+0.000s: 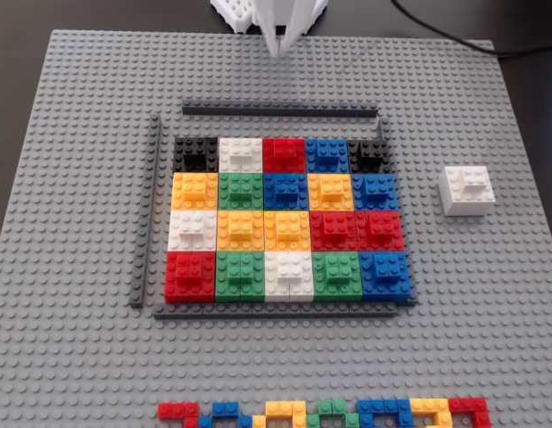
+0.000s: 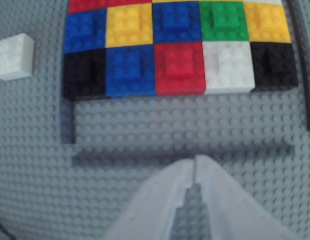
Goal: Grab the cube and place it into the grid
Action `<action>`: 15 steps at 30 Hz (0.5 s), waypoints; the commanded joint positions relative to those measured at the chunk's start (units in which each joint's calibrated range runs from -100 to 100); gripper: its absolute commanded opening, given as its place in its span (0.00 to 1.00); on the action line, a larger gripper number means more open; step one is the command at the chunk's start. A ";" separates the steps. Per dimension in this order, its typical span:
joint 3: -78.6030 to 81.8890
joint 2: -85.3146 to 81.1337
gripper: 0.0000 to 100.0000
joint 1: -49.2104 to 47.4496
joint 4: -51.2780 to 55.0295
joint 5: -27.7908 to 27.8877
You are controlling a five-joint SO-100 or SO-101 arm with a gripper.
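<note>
A white cube [image 1: 465, 189] sits alone on the grey baseplate [image 1: 490, 303], to the right of the grid in the fixed view; it shows at the upper left in the wrist view [image 2: 13, 56]. The grid [image 1: 286, 217] is a block of coloured cubes framed by dark grey bars; its far rows show in the wrist view [image 2: 180, 67]. My white gripper [image 1: 277, 46] hangs at the far edge of the plate, behind the grid. In the wrist view the gripper [image 2: 195, 161] is shut and empty, tips touching, above the bare plate.
A dark bar [image 1: 279, 111] lies between the gripper and the grid. A row of coloured bricks [image 1: 325, 413] lies along the near edge of the plate. A black cable [image 1: 454, 36] runs at the far right.
</note>
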 commanded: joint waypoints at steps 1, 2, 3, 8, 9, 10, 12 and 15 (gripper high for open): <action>-18.33 9.16 0.00 -3.05 4.18 -2.54; -21.32 11.31 0.00 -4.01 4.96 -3.13; -23.77 13.46 0.00 -4.82 5.59 -3.52; -32.92 23.17 0.00 -9.82 6.52 -5.86; -34.01 24.46 0.00 -10.78 6.33 -6.40; -34.82 25.58 0.00 -11.74 6.08 -6.89; -37.45 28.50 0.00 -14.32 5.93 -7.96; -43.16 35.04 0.01 -17.34 5.74 -9.67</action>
